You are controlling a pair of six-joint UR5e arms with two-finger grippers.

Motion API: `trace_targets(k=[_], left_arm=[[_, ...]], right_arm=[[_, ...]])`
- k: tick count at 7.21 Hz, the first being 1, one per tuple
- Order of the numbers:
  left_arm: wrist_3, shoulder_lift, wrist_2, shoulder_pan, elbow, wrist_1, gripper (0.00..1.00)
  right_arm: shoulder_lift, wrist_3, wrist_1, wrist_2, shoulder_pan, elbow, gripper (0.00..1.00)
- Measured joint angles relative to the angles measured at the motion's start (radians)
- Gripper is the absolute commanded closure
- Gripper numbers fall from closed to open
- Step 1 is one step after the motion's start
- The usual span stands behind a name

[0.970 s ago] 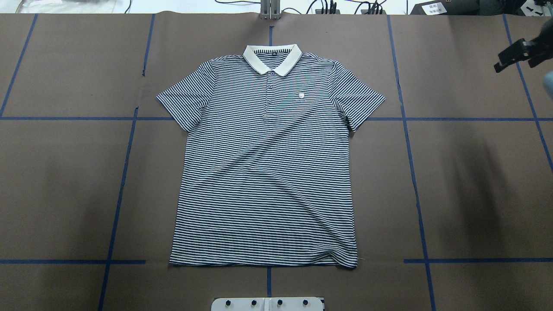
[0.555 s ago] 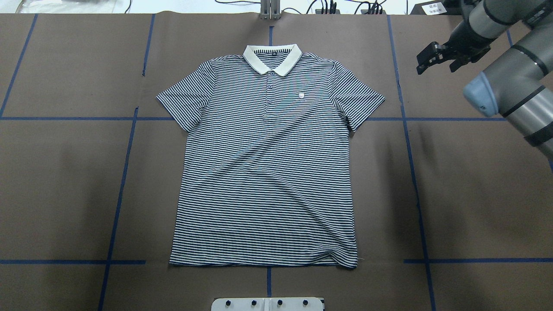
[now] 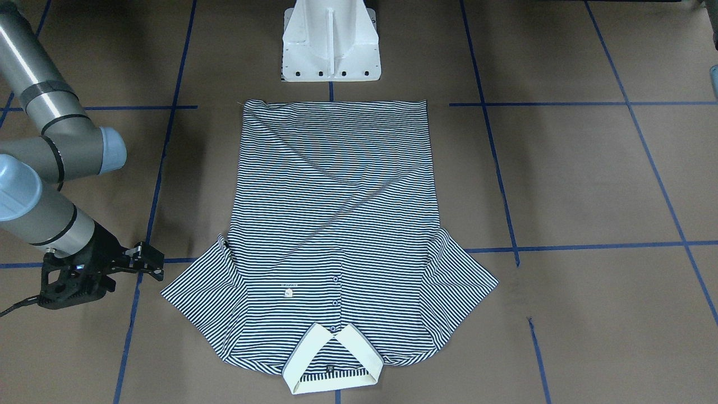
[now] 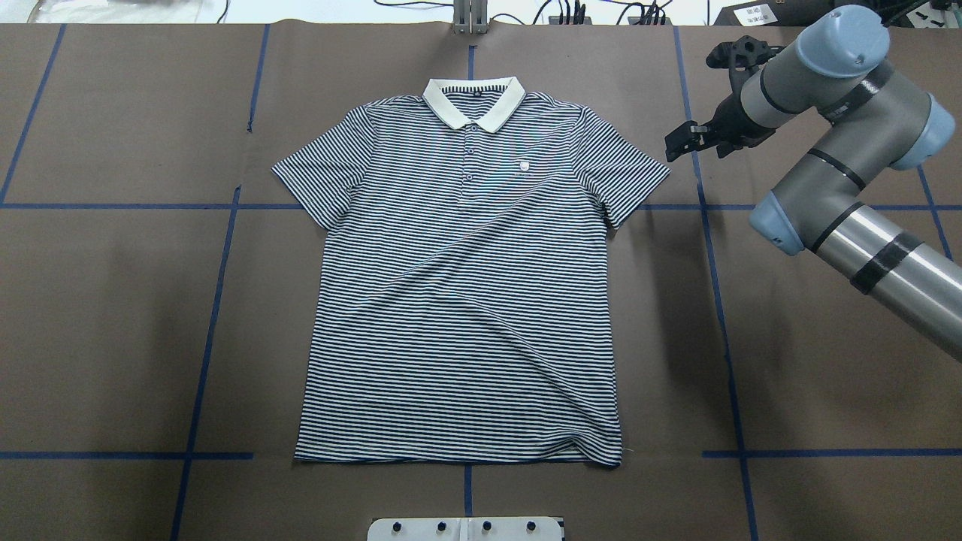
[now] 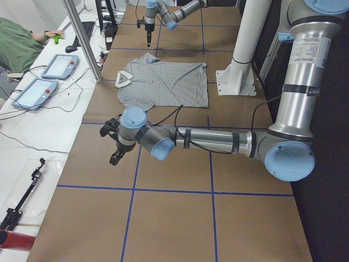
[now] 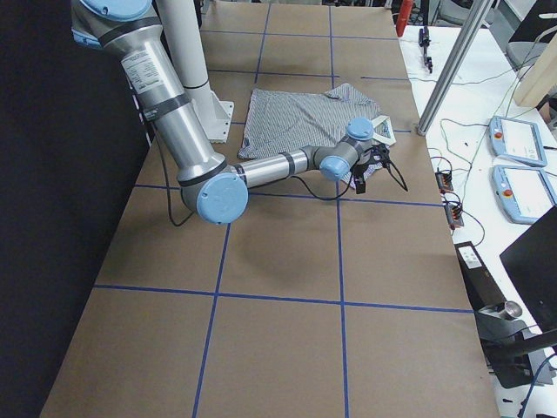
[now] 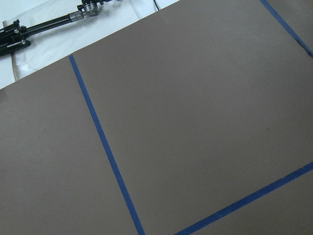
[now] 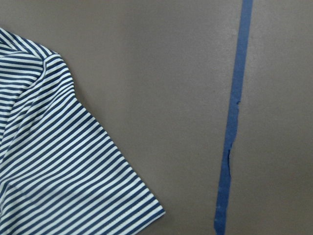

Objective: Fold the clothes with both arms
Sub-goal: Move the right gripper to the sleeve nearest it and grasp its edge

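Polo shirt (image 4: 458, 300) flat on counter (image 4: 113, 315). Judged light, soft, limp knit; pinch at sleeve (image 4: 631, 176) hem and shoulder. Right tool (image 4: 691, 143) jaws apart, empty, beside sleeve. Left tool (image 5: 114, 146): state can't tell.

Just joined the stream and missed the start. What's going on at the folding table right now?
Nothing is folded yet. The striped polo shirt lies flat and face up on the table, collar away from the robot. The right gripper, jaws apparently open, hovers just beside the shirt's sleeve on that side, without touching it. The left gripper is well off to the other side over bare table, far from the shirt; whether it is open cannot be told.
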Motion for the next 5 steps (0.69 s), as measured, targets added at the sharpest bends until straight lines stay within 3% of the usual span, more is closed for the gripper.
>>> trace_targets(k=[5], left_arm=[[-0.011, -0.001, -0.005, 0.001, 0.002, -0.006, 0.0]], right_arm=[[0.043, 0.01, 0.02, -0.088, -0.083, -0.06, 0.04]])
